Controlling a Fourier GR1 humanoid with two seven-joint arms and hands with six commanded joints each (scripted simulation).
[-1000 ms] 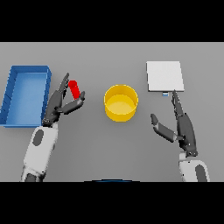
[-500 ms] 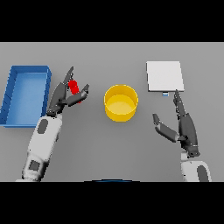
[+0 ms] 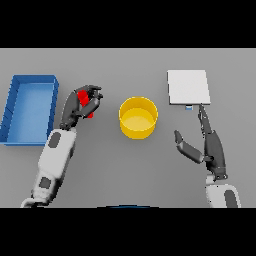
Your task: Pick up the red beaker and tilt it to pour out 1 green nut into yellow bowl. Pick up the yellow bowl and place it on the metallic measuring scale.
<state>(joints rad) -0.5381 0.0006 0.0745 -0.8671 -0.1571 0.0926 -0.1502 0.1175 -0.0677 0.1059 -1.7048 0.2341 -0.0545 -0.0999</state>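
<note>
the yellow bowl (image 3: 138,117) sits mid-tabletop with no visible contents, the blue bin (image 3: 29,108) far left, while the left hand (image 3: 82,104) curls round the red beaker (image 3: 86,101) between them, and the right hand (image 3: 206,145), fingers spread, rests below the metallic scale (image 3: 187,87).

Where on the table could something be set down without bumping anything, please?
Bare grey table runs along the near side, between both forearms, and along the far edge above the yellow bowl. Crowded: between the blue bin and bowl, where the left robot hand grips the red beaker; and the right robot hand under the scale.
</note>
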